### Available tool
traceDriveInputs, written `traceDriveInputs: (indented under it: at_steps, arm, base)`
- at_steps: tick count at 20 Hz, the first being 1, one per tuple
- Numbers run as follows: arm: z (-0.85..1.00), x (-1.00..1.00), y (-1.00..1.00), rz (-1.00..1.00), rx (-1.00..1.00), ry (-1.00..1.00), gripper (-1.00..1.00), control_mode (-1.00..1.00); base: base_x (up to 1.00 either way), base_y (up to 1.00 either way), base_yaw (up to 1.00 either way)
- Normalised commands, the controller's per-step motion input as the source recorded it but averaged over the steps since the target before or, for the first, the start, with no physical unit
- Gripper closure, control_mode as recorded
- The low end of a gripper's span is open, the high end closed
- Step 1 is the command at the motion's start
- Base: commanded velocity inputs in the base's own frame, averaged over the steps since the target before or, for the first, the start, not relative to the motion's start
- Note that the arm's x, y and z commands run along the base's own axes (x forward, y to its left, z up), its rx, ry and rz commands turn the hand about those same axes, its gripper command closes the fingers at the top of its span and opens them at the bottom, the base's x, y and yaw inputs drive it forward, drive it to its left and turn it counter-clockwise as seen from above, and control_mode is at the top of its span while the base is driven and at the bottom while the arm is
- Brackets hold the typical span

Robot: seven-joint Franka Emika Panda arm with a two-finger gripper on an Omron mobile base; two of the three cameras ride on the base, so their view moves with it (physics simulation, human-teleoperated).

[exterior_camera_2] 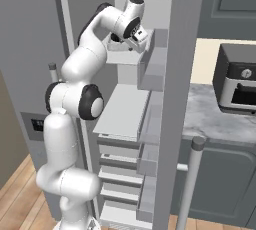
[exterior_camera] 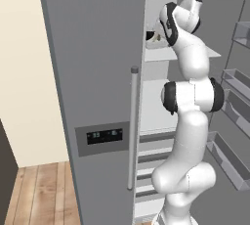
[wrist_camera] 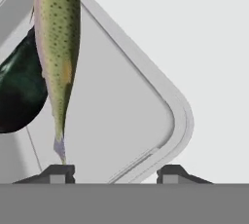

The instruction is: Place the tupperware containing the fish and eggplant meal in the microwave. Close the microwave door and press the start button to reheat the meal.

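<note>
Fridge [exterior_camera: 93, 72] interior takes up most of both base views: a tall grey appliance with its right door swung open, white shelves stacked inside and grey bins lining the open door [exterior_camera_2: 170, 124]. Its closed left door carries a long vertical bar handle [exterior_camera: 133, 126] and a small dark dispenser panel [exterior_camera: 104, 136]. Wood plank floor [exterior_camera: 44, 190] shows at the lower left, with a cream wall behind. In the right base view a marbled grey tabletop [exterior_camera_2: 210, 114] runs to the right of the fridge over dark grey cabinets, and a dark boxy appliance [exterior_camera_2: 237, 81] with a silver front stands on it.

The white arm reaches up to the upper shelf [exterior_camera_2: 122, 56], where the gripper [exterior_camera_2: 136, 36] sits at the tupperware [wrist_camera: 126, 106]. In the hand view this pale grey tray with a raised rim and a rounded corner lies on the white shelf, close under the camera. Inside it lie a speckled green-yellow fish [wrist_camera: 56, 47] and, touching it on one side, a glossy dark green-black eggplant [wrist_camera: 17, 96]. The two dark fingertips [wrist_camera: 58, 172] rise at the bottom of that view, one at the fish's tail end over the tray floor, the other near the tray's rounded corner. The jaws stand partly open, with a clear gap between them; I cannot tell whether they touch the tray rim, and they hold nothing that can be seen.
</note>
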Motion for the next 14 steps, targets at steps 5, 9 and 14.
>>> traceDriveInputs:
  at_steps: [5, 9, 14]
  arm:
    - [-0.23, 0.0, 0.0, -0.02, 0.0, -0.05, 1.0, -1.0]
    - [-0.56, 0.01, 0.0, -0.12, 0.0, -0.18, 1.0, -1.0]
    - [-0.62, 0.17, 0.0, -0.1, 0.0, -0.3, 1.0, -1.0]
  base:
    - [0.0, 0.0, 0.0]
    - [0.0, 0.0, 0.0]
    - [0.0, 0.0, 0.0]
